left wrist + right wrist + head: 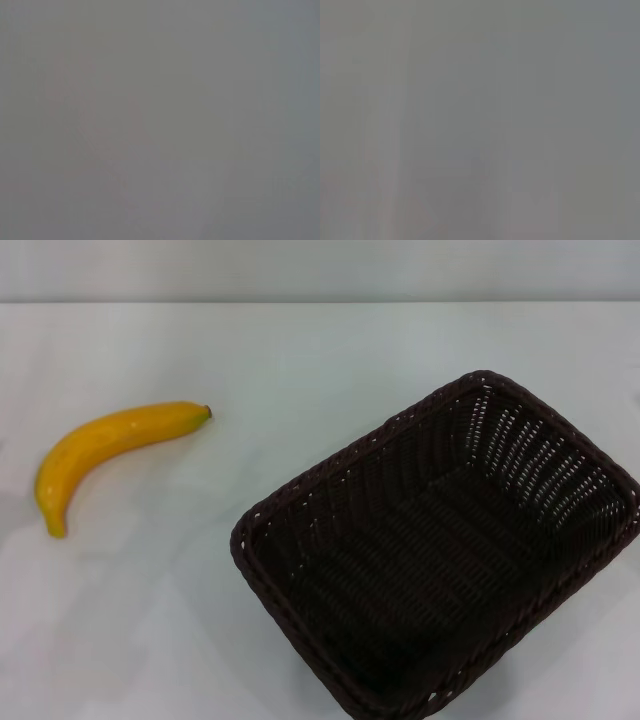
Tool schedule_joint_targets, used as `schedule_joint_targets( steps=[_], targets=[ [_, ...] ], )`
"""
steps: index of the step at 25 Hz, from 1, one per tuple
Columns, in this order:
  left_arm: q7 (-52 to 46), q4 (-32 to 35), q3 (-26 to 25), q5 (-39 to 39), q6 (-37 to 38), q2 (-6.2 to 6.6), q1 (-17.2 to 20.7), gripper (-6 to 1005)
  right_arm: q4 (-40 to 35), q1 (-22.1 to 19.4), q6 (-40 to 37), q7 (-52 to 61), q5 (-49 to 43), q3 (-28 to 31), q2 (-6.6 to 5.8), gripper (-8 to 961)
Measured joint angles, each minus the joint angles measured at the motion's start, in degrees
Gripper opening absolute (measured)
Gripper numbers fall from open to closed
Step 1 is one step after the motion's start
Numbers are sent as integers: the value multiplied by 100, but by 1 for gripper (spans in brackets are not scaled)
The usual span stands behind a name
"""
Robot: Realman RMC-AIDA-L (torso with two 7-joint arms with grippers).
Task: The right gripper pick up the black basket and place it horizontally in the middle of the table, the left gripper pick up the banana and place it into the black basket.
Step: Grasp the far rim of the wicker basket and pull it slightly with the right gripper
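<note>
The black basket (440, 560) stands on the white table (300, 360) at the right and near side of the head view, turned at an angle, and it is empty. Its near corner runs past the bottom edge of the view. The banana (110, 445) lies on the table at the left, apart from the basket, with its dark stem tip pointing toward the middle. Neither gripper shows in the head view. Both wrist views show only a plain grey blur with nothing to make out.
The table's far edge (320, 302) meets a pale wall at the top of the head view. Bare tabletop lies between the banana and the basket.
</note>
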Motion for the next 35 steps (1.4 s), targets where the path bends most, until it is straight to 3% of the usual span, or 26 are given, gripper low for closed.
schedule_joint_targets(
  steps=[1,7,9,12,18,22,25,28,35],
  targets=[
    [-5,9,0,-1,26,1,19,737,33,-2,-8,-13,30,11,0,446],
    [-181,63,21,29,49,59,75,737,-240,14,-22,286,-261,-67,-24,710],
    [-478,81,37,66,150,196,234,737,-762,36,-160,720,-612,-160,-4,767],
    [-584,89,26,68,315,269,421,737,-1374,51,-353,1303,-1110,-412,-1,852],
    [-733,459,16,227,771,279,651,737,-3010,420,-544,3461,-3376,-1400,-20,841],
    [-841,541,8,325,1034,358,734,737,-3646,1243,154,4972,-5164,-2210,-56,840],
    [-845,589,7,344,1143,423,780,737,-3478,2019,982,5603,-5702,-2449,-74,840],
    [-824,640,5,377,1210,468,826,737,-3109,2682,1507,6076,-6285,-2752,-1,839],
    [-889,805,-3,510,1310,622,884,737,-1418,3743,1454,6661,-6941,-3335,99,838]
  ],
)
